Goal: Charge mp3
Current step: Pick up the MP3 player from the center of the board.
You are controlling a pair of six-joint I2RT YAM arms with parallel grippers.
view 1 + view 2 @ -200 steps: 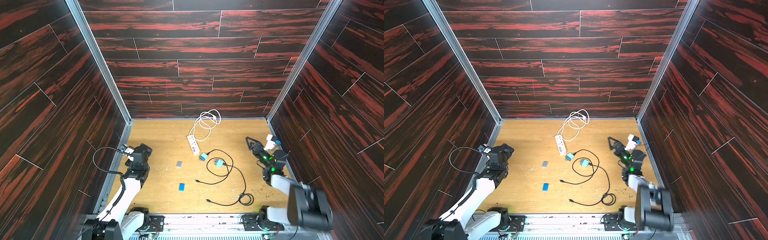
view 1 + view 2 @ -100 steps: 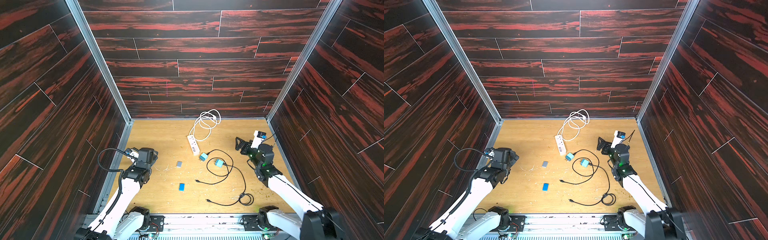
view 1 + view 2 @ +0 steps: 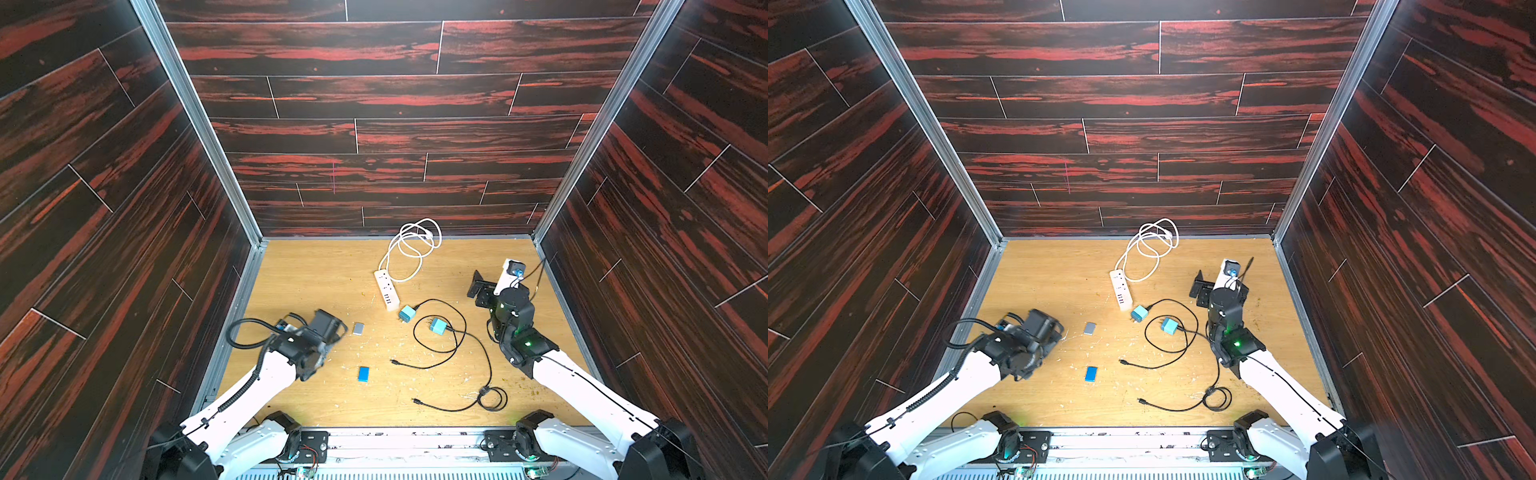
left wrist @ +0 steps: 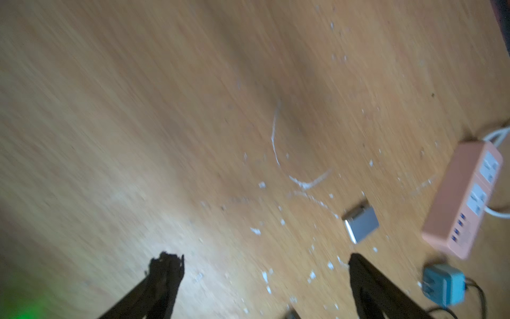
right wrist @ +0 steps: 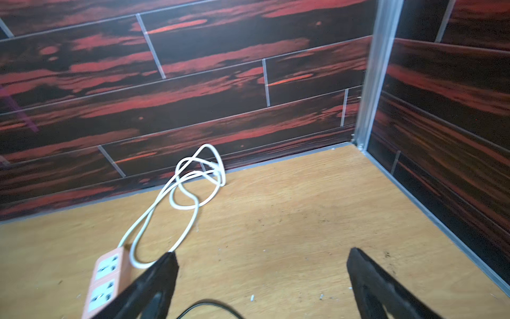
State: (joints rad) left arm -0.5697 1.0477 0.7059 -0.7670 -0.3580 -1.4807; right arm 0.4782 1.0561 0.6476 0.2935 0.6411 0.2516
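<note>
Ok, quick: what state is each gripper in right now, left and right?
Left gripper: open, holding nothing.
Right gripper: open, holding nothing.

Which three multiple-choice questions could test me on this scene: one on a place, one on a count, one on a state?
1. Where is the grey player?
A. on the strip
B. inside the white cord coil
C. on the table, just past the left fingers

2. How many teal chargers lie on the table?
A. one
B. two
C. three

3. How are the right fingers?
A. open and empty
B. shut on a charger
C. shut on the player

Answers:
1 C: the left wrist view shows it on bare wood beyond one fingertip.
2 B: both top views show two.
3 A: the right wrist view shows them wide apart with nothing between them.
</note>
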